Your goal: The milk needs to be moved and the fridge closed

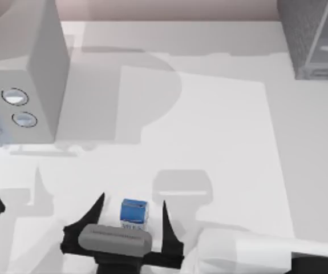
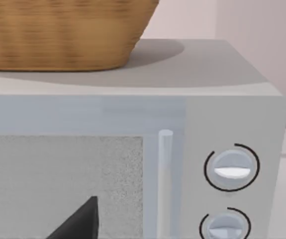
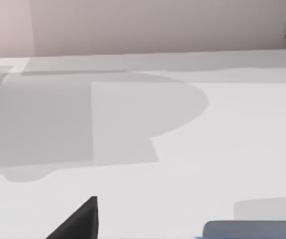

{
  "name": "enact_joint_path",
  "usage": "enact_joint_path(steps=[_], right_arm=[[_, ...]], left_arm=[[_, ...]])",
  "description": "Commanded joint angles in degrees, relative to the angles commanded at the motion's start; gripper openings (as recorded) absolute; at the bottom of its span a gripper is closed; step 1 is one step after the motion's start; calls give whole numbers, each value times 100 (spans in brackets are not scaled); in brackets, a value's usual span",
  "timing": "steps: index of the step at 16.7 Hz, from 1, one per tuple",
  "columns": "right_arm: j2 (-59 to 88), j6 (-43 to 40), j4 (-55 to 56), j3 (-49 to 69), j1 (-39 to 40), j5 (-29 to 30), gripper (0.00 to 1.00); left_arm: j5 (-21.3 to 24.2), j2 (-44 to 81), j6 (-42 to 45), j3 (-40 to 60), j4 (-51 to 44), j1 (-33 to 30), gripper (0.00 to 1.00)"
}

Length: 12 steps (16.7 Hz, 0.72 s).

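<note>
Top view shows the right hand low at the near edge of the counter, fingers spread wide on either side of the milk, which stands upright between them untouched. The fridge sits at the far right corner. The left arm is parked at the left edge, facing the grey box with two dials; I cannot tell its hand's state.

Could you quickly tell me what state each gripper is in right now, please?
Right gripper: open, fingers either side of the milk, not shut on it.
Left gripper: cannot be told; one dark fingertip faces the microwave.
</note>
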Motion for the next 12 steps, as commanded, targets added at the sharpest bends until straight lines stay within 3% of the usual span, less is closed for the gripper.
enact_joint_path(steps=[1, 12], right_arm=[[0, 0, 0, 0, 0, 0, 100], [0, 0, 0, 0, 0, 0, 17]], left_arm=[[0, 0, 0, 0, 0, 0, 100], [0, 0, 0, 0, 0, 0, 100]])
